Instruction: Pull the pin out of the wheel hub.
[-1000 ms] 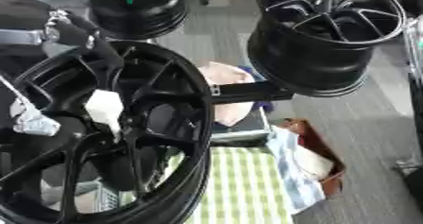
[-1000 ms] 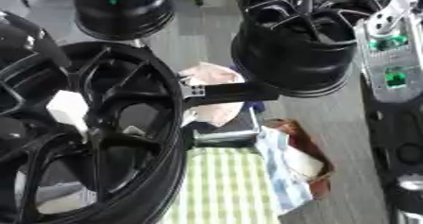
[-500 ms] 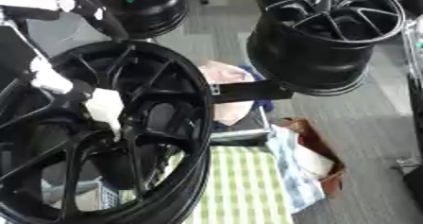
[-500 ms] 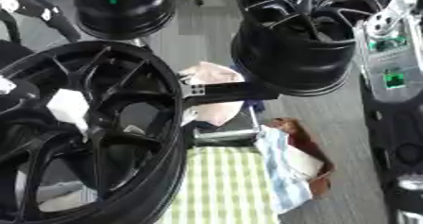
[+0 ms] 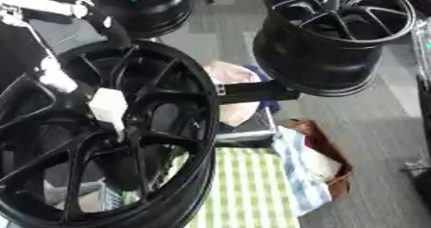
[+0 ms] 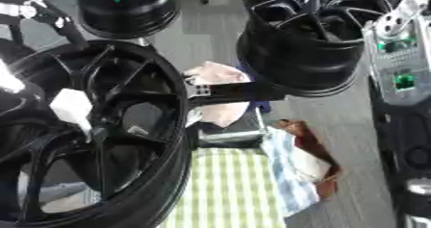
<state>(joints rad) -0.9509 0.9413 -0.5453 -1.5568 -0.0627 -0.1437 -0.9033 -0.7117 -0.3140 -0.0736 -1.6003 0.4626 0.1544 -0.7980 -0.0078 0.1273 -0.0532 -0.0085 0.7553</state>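
1. The left robot hand (image 5: 52,75) shows as a blurred white and black shape at the upper left of the big wheel (image 5: 181,126), among its spokes. I cannot tell how far open it is or whether it holds anything.
2. The pin (image 5: 107,107), a white piece, sits at the hub just below and to the right of that hand. The hand's own dark fingertip lies between them, and contact cannot be made out.
3. The wheel's rim curves round to the right of the hand and below it, closing in the hub on those sides.
4. Above and right of the hand hangs a second black wheel (image 5: 143,6), close to the big wheel's top edge.
5. Far to the hand's right, a third wheel (image 5: 336,39) sits on a black bar (image 5: 252,92) that reaches back to the big rim.
6. Below that bar are a checked cloth (image 5: 244,188) and a brown bag (image 5: 328,174), with open grey floor (image 5: 396,126) beyond them.
7. The right arm (image 6: 396,54), silver with green parts, runs along the right edge; its robot hand cannot be made out.
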